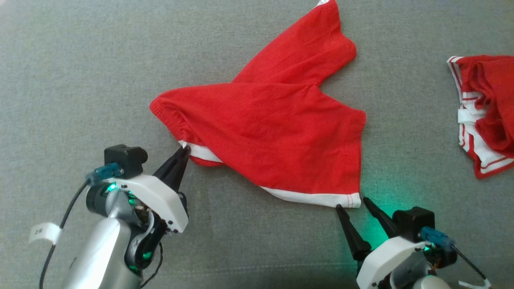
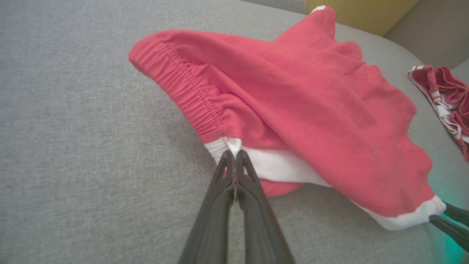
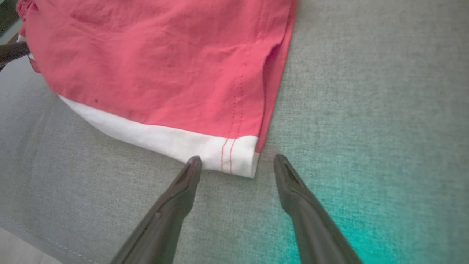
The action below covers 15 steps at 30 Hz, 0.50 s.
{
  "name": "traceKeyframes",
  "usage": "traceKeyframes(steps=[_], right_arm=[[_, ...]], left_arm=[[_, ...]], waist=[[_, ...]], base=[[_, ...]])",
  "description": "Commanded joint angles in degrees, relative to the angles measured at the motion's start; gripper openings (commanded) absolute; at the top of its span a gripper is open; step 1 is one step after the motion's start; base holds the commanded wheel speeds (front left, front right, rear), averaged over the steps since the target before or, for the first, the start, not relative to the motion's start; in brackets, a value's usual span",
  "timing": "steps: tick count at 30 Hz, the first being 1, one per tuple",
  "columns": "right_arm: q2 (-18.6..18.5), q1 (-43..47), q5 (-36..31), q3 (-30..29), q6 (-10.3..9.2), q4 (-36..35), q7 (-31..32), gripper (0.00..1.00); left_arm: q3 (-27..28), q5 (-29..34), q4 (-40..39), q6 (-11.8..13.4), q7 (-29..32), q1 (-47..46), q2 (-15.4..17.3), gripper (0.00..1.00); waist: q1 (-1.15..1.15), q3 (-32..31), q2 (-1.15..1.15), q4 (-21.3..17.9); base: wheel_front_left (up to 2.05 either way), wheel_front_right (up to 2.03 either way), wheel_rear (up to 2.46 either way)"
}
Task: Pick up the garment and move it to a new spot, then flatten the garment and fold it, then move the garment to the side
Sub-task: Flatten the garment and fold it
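1. the red shorts (image 1: 273, 132) lie spread but twisted on the grey fabric surface (image 1: 80, 60). one leg points away from the robot, and the gathered waistband (image 2: 183, 91) is toward the left.
2. the left tool (image 1: 185, 149) is clamped fully shut on a small pinch of white trim (image 2: 234, 145) at the near-left corner. the bite looks shallow, with only the very edge between the tips, so a firm pull could strip the cloth free.
3. the right tool (image 1: 352, 203) stands wide open and holds nothing. its tips sit either side of the near-right hem corner (image 3: 238, 161). that corner barely reaches between the fingers, so closing from here may catch a sliver or miss altogether. it could also nip the grey fabric underneath.
4. if the left side rises before the right has a hold, the shorts would likely hang from one corner, swing and bunch up instead of spreading.
5. i cannot tell whether the left pinch takes one layer or both. with only one layer held, the leg could gape open when lifted.
6. a second garment (image 1: 488, 112) lies well apart on the right. a wide carry that way could drape the shorts over it.
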Motion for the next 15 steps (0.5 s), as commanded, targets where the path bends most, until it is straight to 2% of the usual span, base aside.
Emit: traceKeyframes(steps=[1,2,3,4,5,10,15], right_arm=[[-0.16,-1.48,-0.05,1.66,-0.05,-0.22,0.34,1.00],[-0.12,-1.66,-0.08,1.77,-0.05,0.13,0.25,1.00],[-0.08,-1.85,-0.05,1.97,-0.05,0.45,0.18,0.87],[-0.05,-2.02,0.04,2.17,-0.05,0.73,0.09,0.41],[-0.02,-2.18,0.11,2.32,-0.05,0.95,-0.01,0.00],[0.05,-2.76,0.66,2.07,-0.05,-0.39,-1.80,0.00],[-0.42,-4.77,1.17,0.15,-0.05,-6.27,-4.47,0.00]], left_arm=[[1.70,0.28,-1.61,0.12,-0.64,-1.46,1.16,0.00],[1.68,0.25,-1.57,0.14,-0.71,-1.48,1.16,0.00],[1.66,0.21,-1.51,0.15,-0.80,-1.49,1.17,0.00],[1.63,0.17,-1.46,0.15,-0.87,-1.49,1.16,0.00],[1.60,0.13,-1.42,0.15,-0.97,-1.49,1.15,0.00],[1.71,0.18,-1.81,0.18,-2.09,-1.37,1.45,0.00],[2.42,1.27,-5.13,0.77,-3.43,-2.00,2.86,0.00]], waist=[[0.00,-0.05,0.00,0.21],[0.00,-0.04,0.00,0.26],[0.00,-0.05,0.00,0.29],[0.00,-0.06,0.00,0.32],[0.00,-0.09,0.00,0.35],[0.00,-0.46,0.00,0.25],[0.00,-1.72,0.00,-0.18]], base=[[0.00,0.00,0.00],[0.00,0.00,0.00],[0.00,0.00,0.00],[0.00,0.00,0.00],[0.00,0.00,0.00],[0.00,0.00,0.00],[0.00,0.00,0.00]])
